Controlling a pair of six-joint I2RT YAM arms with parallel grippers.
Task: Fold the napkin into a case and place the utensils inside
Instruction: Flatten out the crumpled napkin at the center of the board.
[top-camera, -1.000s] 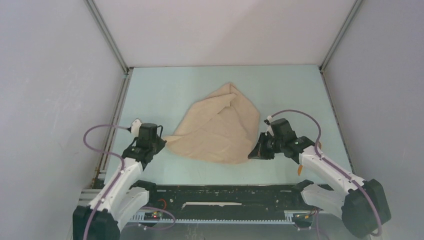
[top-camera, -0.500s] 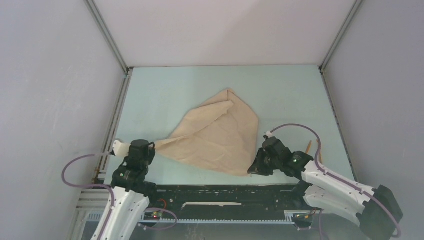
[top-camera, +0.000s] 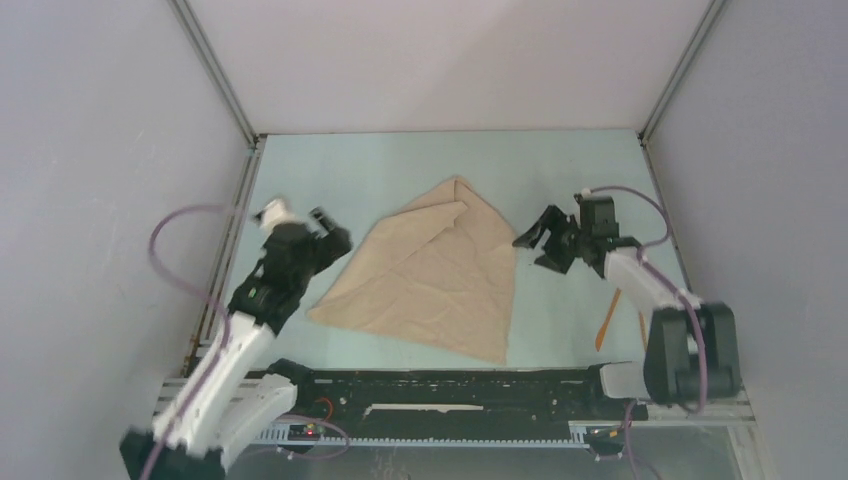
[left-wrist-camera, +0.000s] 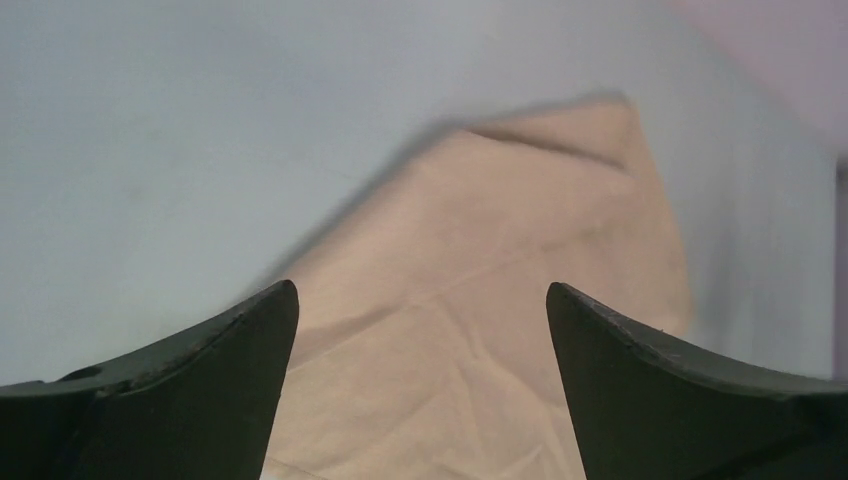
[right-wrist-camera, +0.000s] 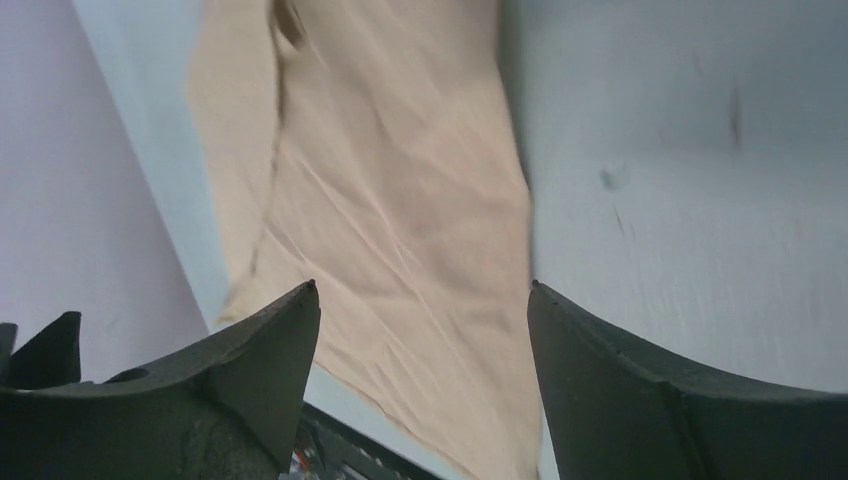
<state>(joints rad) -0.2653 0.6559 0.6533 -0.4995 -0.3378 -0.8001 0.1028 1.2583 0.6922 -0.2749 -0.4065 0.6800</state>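
The beige-tan napkin (top-camera: 430, 275) lies spread on the pale table, a rough kite shape with a small folded-over flap at its far corner. My left gripper (top-camera: 333, 228) hovers open just off the cloth's left edge, holding nothing. In the left wrist view the napkin (left-wrist-camera: 480, 300) shows between the wide-apart fingers of that gripper (left-wrist-camera: 422, 290). My right gripper (top-camera: 536, 250) is open beside the cloth's right corner, also empty. The right wrist view looks down the napkin (right-wrist-camera: 400, 200) past the gripper (right-wrist-camera: 422, 287). Two thin orange utensils (top-camera: 607, 320) lie by the right arm.
A black rail (top-camera: 450, 385) runs along the near table edge, close to the napkin's near corner. Grey enclosure walls and metal corner posts (top-camera: 650, 120) bound the table on three sides. The right arm's forearm (top-camera: 650, 285) lies over the area by the utensils.
Both grippers dragged the napkin's near corners toward the near edge, then opened and let go. They have since moved up and away, and the cloth lies flatter and wider.
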